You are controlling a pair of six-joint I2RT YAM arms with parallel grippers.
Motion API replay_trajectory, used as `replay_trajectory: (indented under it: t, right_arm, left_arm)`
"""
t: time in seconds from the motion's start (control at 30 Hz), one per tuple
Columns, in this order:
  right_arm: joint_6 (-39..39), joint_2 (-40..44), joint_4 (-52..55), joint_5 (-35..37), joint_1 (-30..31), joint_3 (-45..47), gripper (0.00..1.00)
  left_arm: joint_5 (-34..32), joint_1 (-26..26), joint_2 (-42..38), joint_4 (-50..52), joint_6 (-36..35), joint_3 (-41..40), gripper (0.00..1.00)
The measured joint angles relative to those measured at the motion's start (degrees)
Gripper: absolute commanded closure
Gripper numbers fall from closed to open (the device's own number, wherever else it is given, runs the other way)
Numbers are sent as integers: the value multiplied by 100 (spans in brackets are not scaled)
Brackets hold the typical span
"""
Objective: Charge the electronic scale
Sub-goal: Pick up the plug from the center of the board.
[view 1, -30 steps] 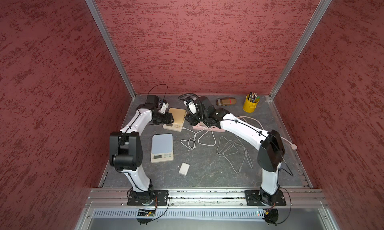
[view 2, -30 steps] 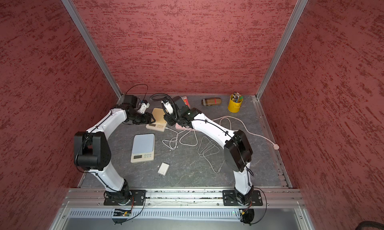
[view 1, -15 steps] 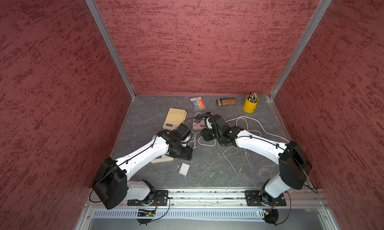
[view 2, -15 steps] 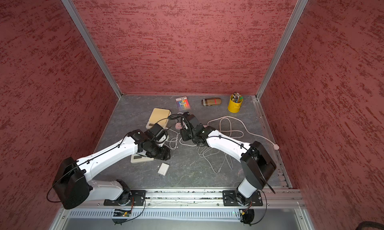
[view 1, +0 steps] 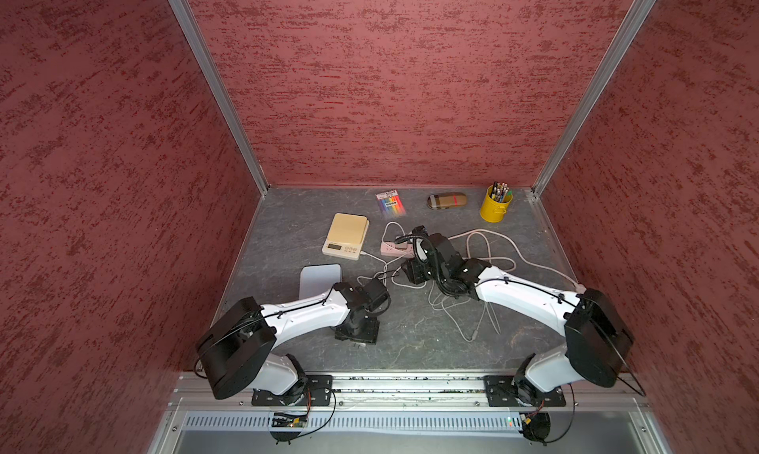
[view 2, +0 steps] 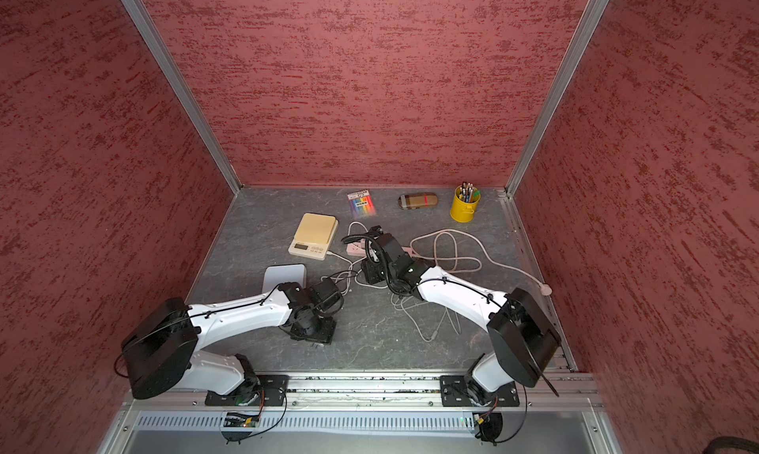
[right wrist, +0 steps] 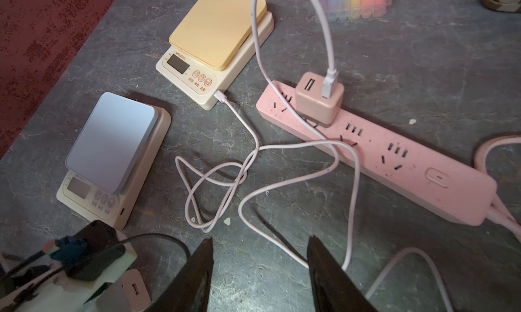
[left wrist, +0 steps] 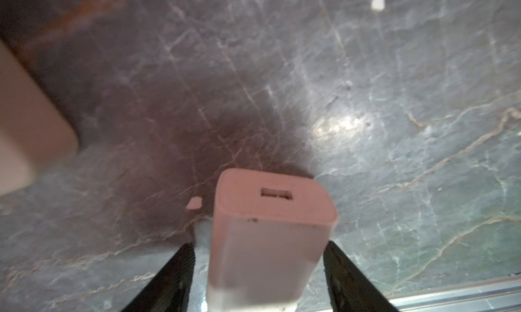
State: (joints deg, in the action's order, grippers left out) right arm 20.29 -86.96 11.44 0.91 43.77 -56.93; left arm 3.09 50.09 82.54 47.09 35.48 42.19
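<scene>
The yellow scale [view 1: 347, 236] lies far and left of centre on the table [view 1: 410, 349]. Its long axis runs near to far, tipped a little to the right, with the display end facing near. A white cable [right wrist: 242, 121] is plugged in at its near right corner and loops back to a plug cube [right wrist: 318, 101] seated in the pink power strip [right wrist: 394, 161], which lies just right of this scale. The blue scale [right wrist: 112, 144] sits nearer and further left, lined up the same way, display end near. A small port shows on its right side with nothing in it. In both top views the left arm hides its near end. The left gripper [left wrist: 258, 247] is down at the table, near and left of centre, its jaws spread around a white charger block [left wrist: 270, 211]. Table shows between one finger [left wrist: 180, 271] and the block, so it is not clamped. The block's socket end faces the wrist camera. The right gripper [right wrist: 260, 240] hovers just near of the strip, jaws partly apart and holding nothing.
</scene>
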Motion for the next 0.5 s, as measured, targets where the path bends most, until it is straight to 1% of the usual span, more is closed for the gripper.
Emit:
replay_trajectory:
  t: [0.27,0.37,0.5]
  right_arm:
    - [232,-15,-308,-4,-11,55,44]
    - [350,-15,-315,-20,-37,87,44]
    - [516,-15,-352,-66,-160,87,44]
  left_arm:
    - [-66,35,203,-13,-275,109,49]
    - [-26,35,205,-192,-428,138,54]
    - [120,2,232,-671,-732,262,57]
